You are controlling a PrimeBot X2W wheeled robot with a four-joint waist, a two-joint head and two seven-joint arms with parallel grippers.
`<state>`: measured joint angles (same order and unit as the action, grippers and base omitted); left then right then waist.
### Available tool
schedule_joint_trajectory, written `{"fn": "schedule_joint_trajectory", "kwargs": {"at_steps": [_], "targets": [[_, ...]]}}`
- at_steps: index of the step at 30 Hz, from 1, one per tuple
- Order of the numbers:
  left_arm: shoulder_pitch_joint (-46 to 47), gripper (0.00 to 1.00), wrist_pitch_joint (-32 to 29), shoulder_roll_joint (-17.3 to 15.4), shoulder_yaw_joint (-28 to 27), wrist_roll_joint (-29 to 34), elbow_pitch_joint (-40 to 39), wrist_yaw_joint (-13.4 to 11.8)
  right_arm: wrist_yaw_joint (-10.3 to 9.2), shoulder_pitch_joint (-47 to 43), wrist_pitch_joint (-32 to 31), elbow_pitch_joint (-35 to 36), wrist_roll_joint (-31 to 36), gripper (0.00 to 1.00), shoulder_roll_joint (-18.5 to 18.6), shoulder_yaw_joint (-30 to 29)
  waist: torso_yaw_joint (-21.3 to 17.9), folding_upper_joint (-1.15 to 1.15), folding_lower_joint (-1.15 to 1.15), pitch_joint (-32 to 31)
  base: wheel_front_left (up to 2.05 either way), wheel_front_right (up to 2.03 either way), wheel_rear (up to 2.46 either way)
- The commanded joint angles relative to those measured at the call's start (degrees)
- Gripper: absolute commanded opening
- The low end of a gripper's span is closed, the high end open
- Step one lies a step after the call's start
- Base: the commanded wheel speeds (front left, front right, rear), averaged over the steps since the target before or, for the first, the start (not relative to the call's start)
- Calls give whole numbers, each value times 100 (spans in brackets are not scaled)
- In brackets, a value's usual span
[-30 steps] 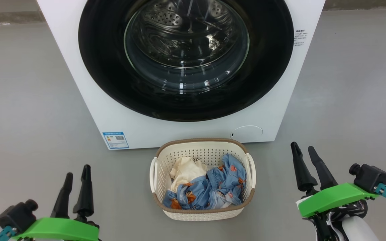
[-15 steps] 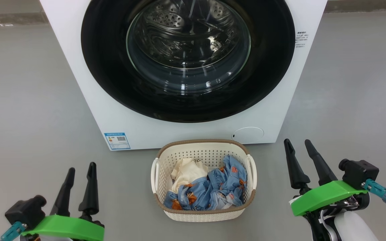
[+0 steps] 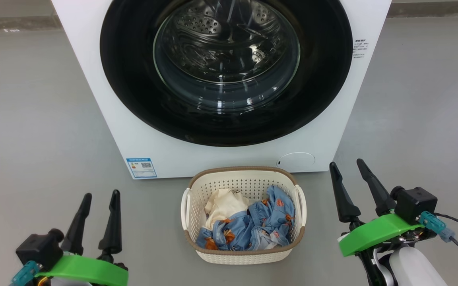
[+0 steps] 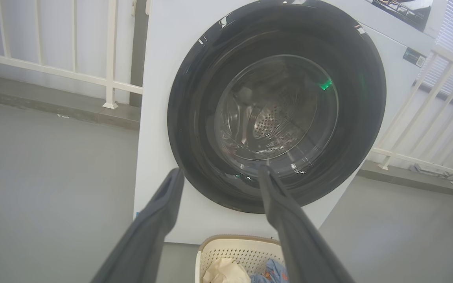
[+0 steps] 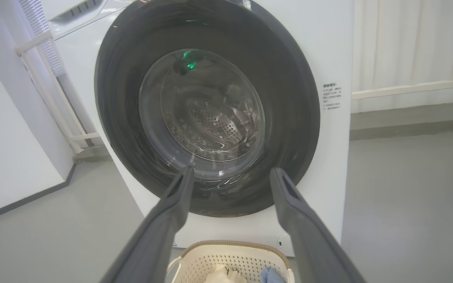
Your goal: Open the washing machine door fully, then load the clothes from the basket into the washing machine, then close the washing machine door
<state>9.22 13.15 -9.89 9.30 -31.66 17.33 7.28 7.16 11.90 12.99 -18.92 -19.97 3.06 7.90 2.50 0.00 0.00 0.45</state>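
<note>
Both arms sit low, the left tool point(image 3: 101, 193) and right tool point(image 3: 346, 162) flanking the basket point(image 3: 241, 170), fingers spread wide, empty, pointing toward the washing machine point(image 3: 213, 159). The washing machine door point(image 3: 133, 79) is shut, glossy black rim around clear glass. The clothes point(image 3: 249, 226), cream and printed blue, lie heaped in the basket on the grey floor point(image 3: 34, 139), just before the machine.

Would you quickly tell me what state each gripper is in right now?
Left gripper: open, holding nothing.
Right gripper: open, holding nothing.
</note>
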Motion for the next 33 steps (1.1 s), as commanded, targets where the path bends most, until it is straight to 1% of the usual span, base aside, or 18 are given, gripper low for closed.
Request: {"fn": "schedule_joint_trajectory", "kwargs": {"at_steps": [1,7,33], "targets": [[304,100,86,-162,-139,144,-122,19,32,272,104,119,157,100,-9,155,4,0,0,-9,0,0,0],[318,100,185,-183,-125,485,-139,21,33,317,201,99,532,100,-8,199,19,0,0,-35,0,0,0],[272,100,185,-176,-203,505,-172,21,33,297,201,77,487,100,-15,147,16,0,0,-52,0,0,0]]}}
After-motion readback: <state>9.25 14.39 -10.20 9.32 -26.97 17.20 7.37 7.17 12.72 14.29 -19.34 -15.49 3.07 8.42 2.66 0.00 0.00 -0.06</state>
